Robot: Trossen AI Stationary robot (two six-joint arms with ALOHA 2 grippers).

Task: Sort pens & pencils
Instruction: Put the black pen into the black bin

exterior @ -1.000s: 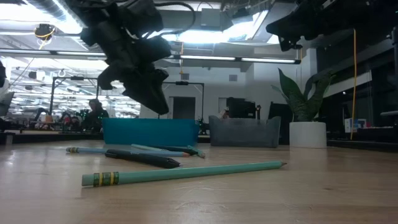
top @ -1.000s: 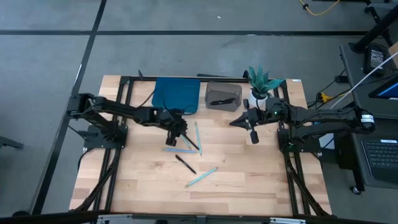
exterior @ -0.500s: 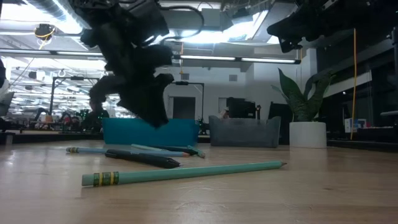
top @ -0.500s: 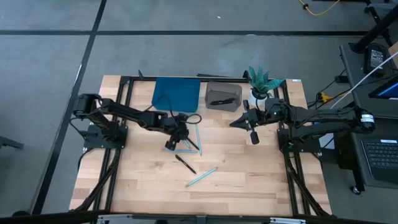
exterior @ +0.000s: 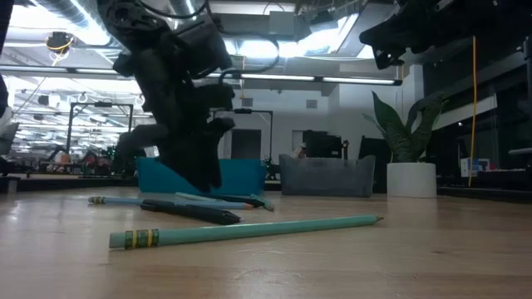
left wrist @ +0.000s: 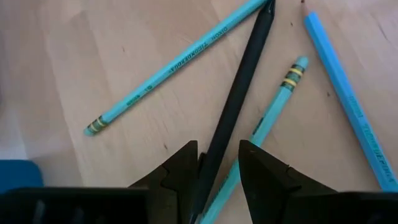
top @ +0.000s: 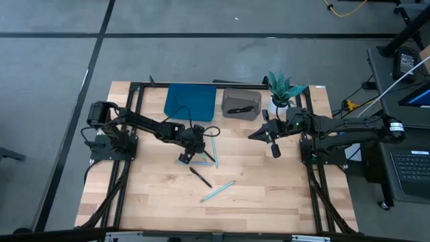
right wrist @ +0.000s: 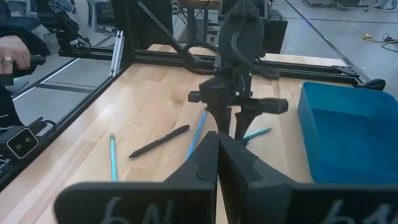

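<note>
Several light-blue pencils point(left wrist: 174, 65) and a black pen point(left wrist: 239, 93) lie crossed on the wooden table point(top: 269, 195) near its middle. My left gripper point(left wrist: 217, 177) is low over them, open, one finger on either side of the pen's near end; a pencil point(left wrist: 273, 106) also runs in beside it. I cannot tell whether the fingers touch anything. A second pen point(top: 200, 177) and a pencil point(top: 218, 191) lie nearer the front edge. My right gripper point(top: 272, 144) hangs shut above the table's right half, holding nothing.
A blue bin point(top: 190, 102) and a grey bin point(top: 240, 104) holding black pens stand at the far edge, with a potted plant point(top: 282, 91) to their right. A person's hand point(right wrist: 12, 56) shows beyond the table's side in the right wrist view.
My left gripper has sunk toward the crossed pens and pencils in the middle of the table and now stands close above the wood. The pens and pencils lie where they did.
</note>
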